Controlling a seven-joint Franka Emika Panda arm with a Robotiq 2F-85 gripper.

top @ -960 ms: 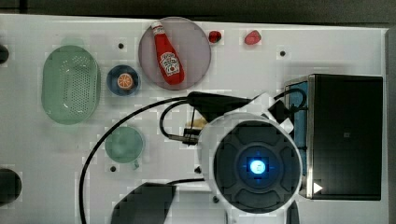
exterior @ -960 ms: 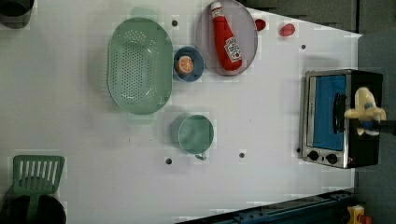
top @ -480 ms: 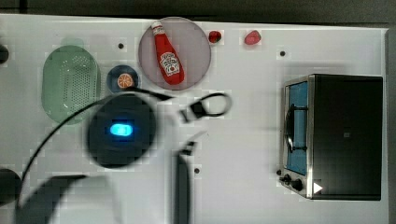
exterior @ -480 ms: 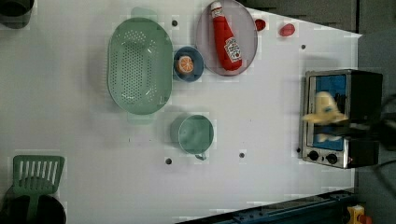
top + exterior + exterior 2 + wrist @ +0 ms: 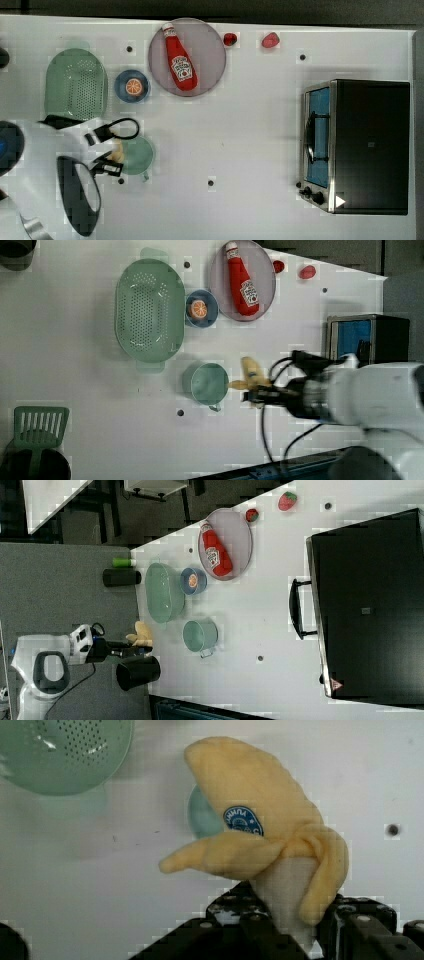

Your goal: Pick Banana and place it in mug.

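From the top view I see the pale yellow plush banana sitting between the black gripper parts, right at the top view's left edge of the round pale green mug, with the white arm coming in from the top view's left. The white tabletop also carries the oval green perforated colander, a small dark blue bowl with an orange slice, a red ketchup bottle on a round grey plate, and a black and silver toaster oven. In the left view the banana hangs at the gripper tip, just to the left view's right of the mug and above the table. In the right view the banana sits at the end of the gripper, to the right view's left of the mug and seen against the dark grey background. In the wrist view the fingers are closed narrowly on the white base of the banana, whose peeled flaps droop over them; a sliver of the mug shows behind it.
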